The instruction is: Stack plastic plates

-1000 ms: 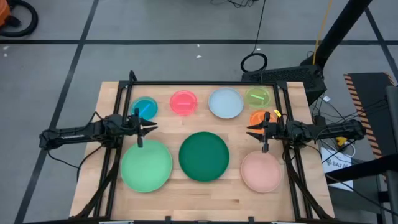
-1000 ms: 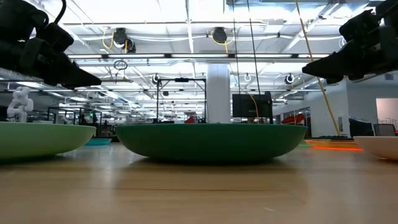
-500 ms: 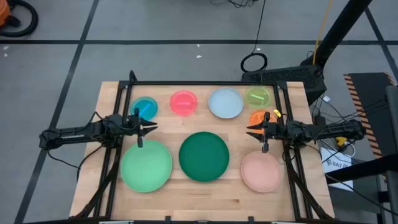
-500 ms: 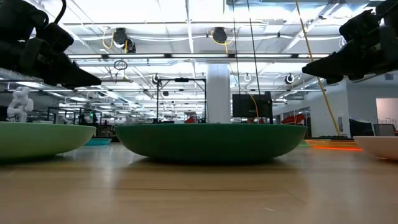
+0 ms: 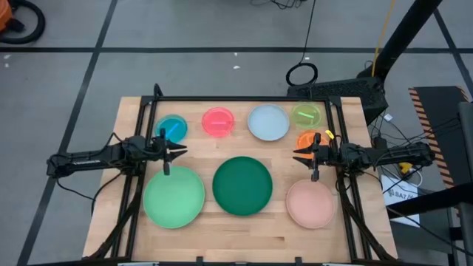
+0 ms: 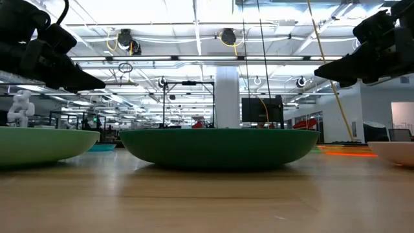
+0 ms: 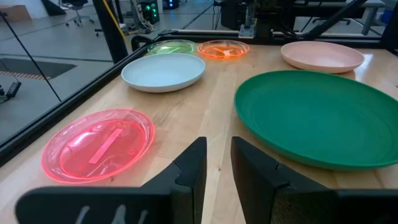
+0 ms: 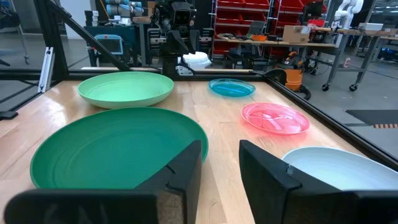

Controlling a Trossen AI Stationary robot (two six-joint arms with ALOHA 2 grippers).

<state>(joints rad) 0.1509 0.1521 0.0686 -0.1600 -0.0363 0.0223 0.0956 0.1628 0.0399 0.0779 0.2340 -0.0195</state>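
All eight plates rest flat on the wooden table. In the high view, the near row holds the large light green plate (image 5: 174,196), the dark green plate (image 5: 242,185) and the pale pink plate (image 5: 310,203). The far row holds the small translucent blue (image 5: 172,128), pink-red (image 5: 218,121), medium light blue (image 5: 268,122) and yellow-green (image 5: 307,114) plates. The orange plate (image 5: 309,138) is partly covered by my right gripper. My left gripper (image 5: 182,151) hovers open between the blue and light green plates. My right gripper (image 5: 295,154) hovers open above the pale pink plate's far edge. Both point towards each other.
A black frame (image 5: 244,99) runs along the table's far edge and down both sides. Bare wood lies between the two rows of plates and along the near edge (image 5: 244,236). Cables and equipment stand off the table's right side.
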